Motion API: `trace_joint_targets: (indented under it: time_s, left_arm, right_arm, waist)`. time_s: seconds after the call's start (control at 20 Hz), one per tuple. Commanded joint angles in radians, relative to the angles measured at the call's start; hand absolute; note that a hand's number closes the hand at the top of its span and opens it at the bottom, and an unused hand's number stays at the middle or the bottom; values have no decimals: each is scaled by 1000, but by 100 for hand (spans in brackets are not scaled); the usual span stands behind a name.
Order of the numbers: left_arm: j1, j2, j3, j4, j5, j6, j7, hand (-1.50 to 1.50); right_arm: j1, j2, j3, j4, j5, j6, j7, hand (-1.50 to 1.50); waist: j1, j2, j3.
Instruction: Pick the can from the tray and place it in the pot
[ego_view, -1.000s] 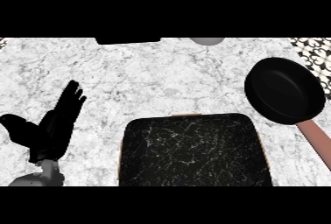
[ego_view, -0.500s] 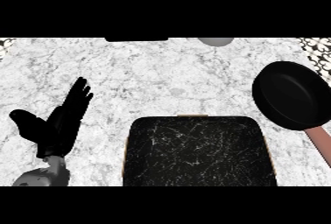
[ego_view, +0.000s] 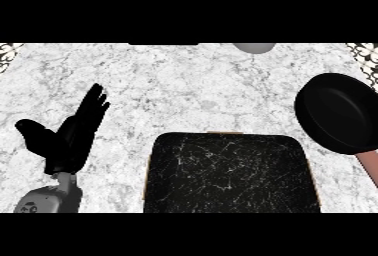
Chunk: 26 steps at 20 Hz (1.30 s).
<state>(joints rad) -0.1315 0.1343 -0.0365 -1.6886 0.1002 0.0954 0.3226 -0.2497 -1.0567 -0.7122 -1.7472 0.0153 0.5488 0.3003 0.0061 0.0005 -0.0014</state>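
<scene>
No can shows on the tray (ego_view: 229, 175); the left hand (ego_view: 70, 135), fingers straight and empty, rests left of it, the pot (ego_view: 339, 112) far right.

You see a black white-veined tray (ego_view: 229, 172), black pot (ego_view: 339, 112) with pink handle, grey-white marbled counter (ego_view: 184, 85).

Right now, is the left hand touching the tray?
Apart. The head view shows bare marble counter between the open left hand and the tray.
</scene>
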Motion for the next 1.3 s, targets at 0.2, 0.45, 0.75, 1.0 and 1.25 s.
trace_joint_targets:
  time_s: [0.2, 0.45, 0.75, 1.0, 1.25]
  left_arm:
    - [9, -34, -37, -64, -31, 28, 68, 0]
    - [-2, -6, 19, 48, 2, -38, -45, 0]
    - [3, -59, -40, 25, -60, 17, -30, 0]
    - [-19, -37, 6, 44, -20, -10, -27, 0]
    - [21, -47, -8, 13, -36, -3, -37, 0]
  right_arm:
    - [-126, -1, 211, 117, 70, -69, 59, 150]
    - [-248, 54, 391, 266, 188, -160, -1, 150]
    - [-279, 150, 450, 377, 187, -140, -4, 150]
    - [-331, 237, 467, 472, 131, -104, 98, -150]
    - [-388, 304, 389, 563, 54, -145, 94, -150]
  waist:
    - [7, 0, 1]
    - [15, 5, 1]
    - [7, 2, 1]
    - [5, 2, 1]
    - [6, 0, 1]
